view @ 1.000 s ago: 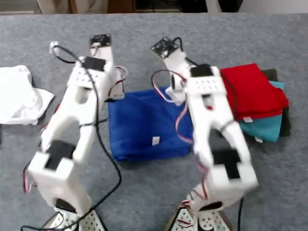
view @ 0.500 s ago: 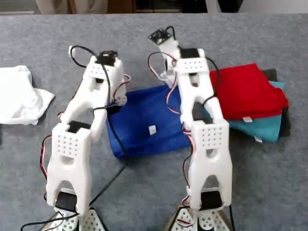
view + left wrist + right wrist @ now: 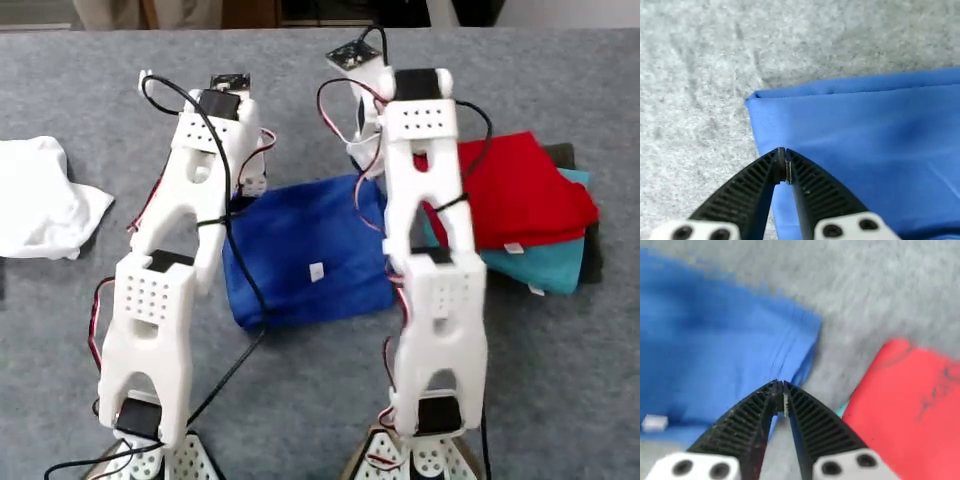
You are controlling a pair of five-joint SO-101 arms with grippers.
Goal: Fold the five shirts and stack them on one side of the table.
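A folded blue shirt (image 3: 310, 250) lies at the table's middle, with a small white tag on top. At the right, a red shirt (image 3: 520, 190) tops a stack over a teal shirt (image 3: 545, 265) and a dark one (image 3: 593, 250). A crumpled white shirt (image 3: 40, 195) lies at the far left. My left gripper (image 3: 783, 167) is shut, its tips over the blue shirt (image 3: 865, 135) near its far left corner. My right gripper (image 3: 780, 397) is shut too, hanging over the blue shirt's (image 3: 715, 350) far right edge, next to the red shirt (image 3: 910, 405).
The grey felt table (image 3: 560, 380) has bare room in front of and behind the shirts. Both white arms stretch over the blue shirt's two sides, with cables hanging from them. The arm bases stand at the near edge.
Both arms have straightened out from a bent pose, carrying their wrists toward the far side of the blue shirt. The shirts lie about where they were.
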